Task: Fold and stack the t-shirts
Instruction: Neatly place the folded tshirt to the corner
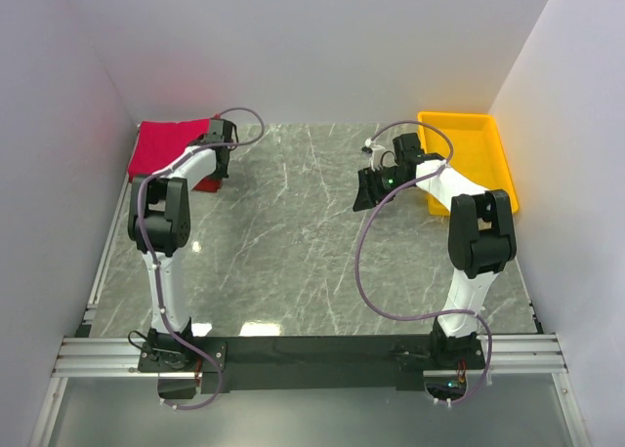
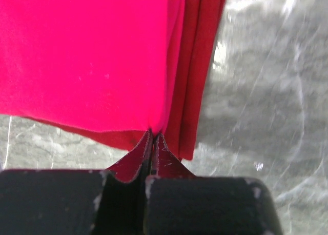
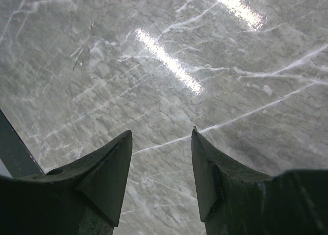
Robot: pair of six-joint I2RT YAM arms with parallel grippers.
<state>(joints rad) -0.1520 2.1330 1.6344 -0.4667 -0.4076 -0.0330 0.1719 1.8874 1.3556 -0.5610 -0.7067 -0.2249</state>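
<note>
Left gripper (image 2: 152,142) clenched on pink t-shirt (image 2: 82,55) edge, maybe brick-red t-shirt (image 2: 197,65) too. Pulling could drag the 2 together. Right gripper (image 3: 161,163) released, empty.

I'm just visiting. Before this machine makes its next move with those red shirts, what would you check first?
1. Left pincer shut on edge of pink t-shirt: ok.
2. Darker red t-shirt also caught in that pinch: cannot tell.
3. Pink t-shirt lying over the darker one: ok.
4. Right pincer open, empty, above bare table: ok.
5. Yellow tray well apart from the shirts: ok.
</note>
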